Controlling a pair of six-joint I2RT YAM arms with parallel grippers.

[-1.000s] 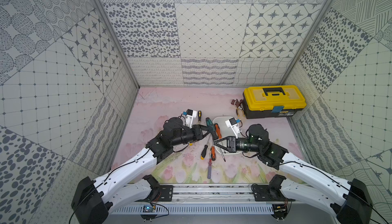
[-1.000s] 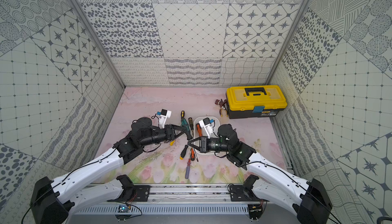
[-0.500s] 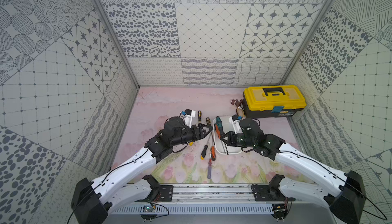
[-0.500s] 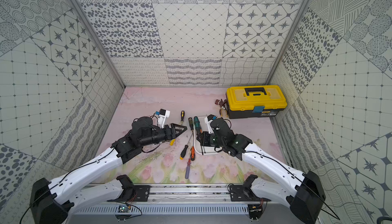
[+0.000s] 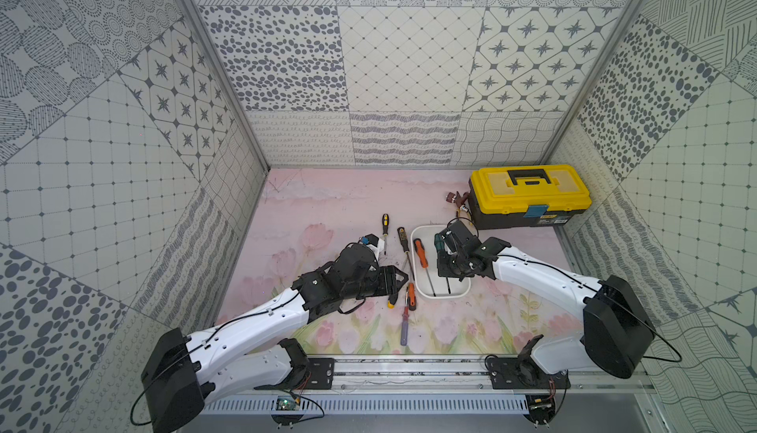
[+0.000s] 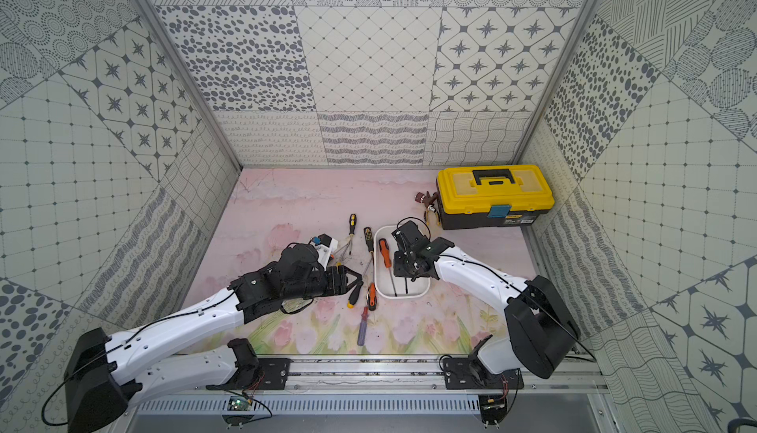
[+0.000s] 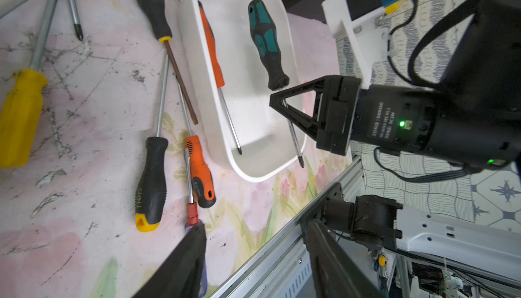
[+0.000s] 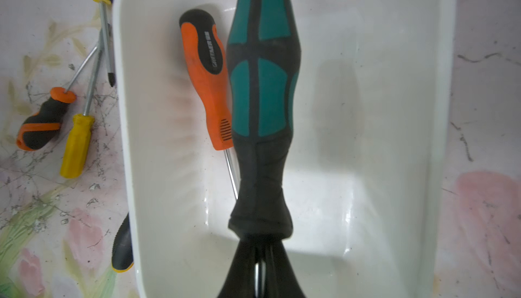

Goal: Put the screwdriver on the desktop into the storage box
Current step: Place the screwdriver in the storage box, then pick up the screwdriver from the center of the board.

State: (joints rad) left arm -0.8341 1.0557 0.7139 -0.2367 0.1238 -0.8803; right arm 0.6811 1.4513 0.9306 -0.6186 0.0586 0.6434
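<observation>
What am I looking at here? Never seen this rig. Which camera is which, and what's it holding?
It is a tabletop robot with two white arms, each ending in a two-fingered gripper. The two wide pictures come from one camera head above, looking down on the whole scene. The two close-ups come from cameras on the arms' wrists.

On the pink flowered desktop sit a white storage box, a yellow toolbox and several loose screwdrivers. An orange screwdriver already lies in the box.

The right gripper is shut on the metal shaft of a green-handled screwdriver and holds it over the box. The left gripper is open and empty, near the loose ones.
</observation>
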